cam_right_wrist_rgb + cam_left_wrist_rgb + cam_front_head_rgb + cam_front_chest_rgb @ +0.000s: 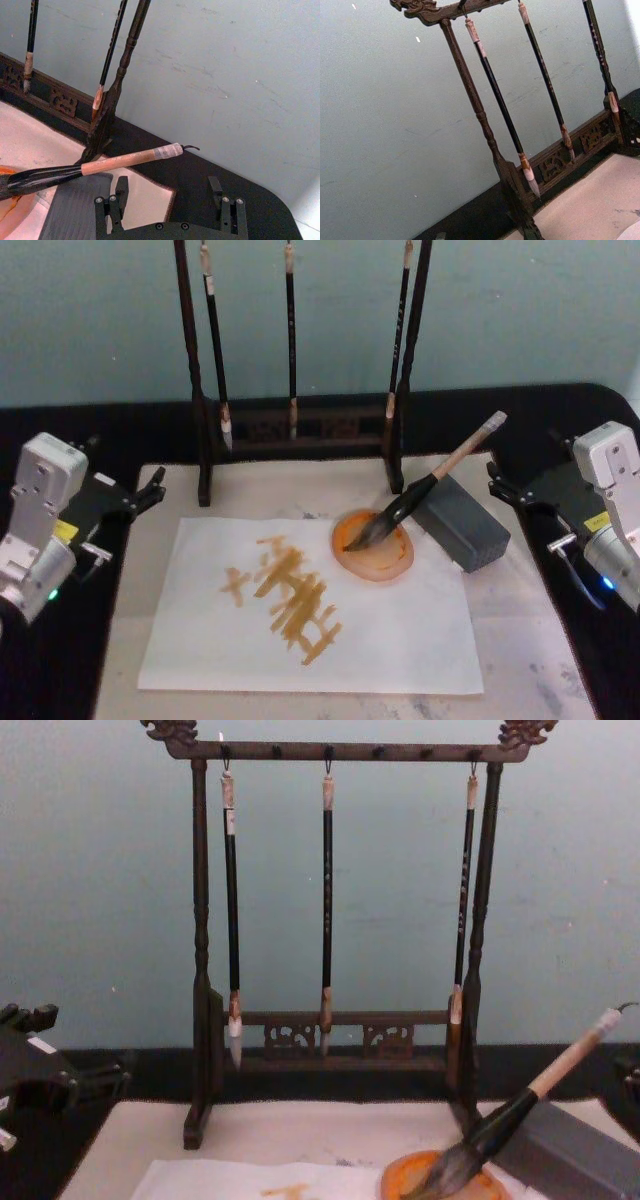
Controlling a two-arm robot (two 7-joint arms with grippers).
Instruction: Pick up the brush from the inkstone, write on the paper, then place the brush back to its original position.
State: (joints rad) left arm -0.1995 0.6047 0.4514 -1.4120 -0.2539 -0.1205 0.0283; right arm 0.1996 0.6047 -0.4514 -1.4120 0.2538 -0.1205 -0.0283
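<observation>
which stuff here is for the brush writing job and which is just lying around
Job: brush, inkstone, paper; left gripper and right gripper, parked either side.
Lying about: grey block, wooden rack, three thin brushes, felt mat.

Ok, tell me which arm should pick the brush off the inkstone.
Right. The brush slants handle-first over the grey block toward the right gripper; the left gripper sits across the paper.
</observation>
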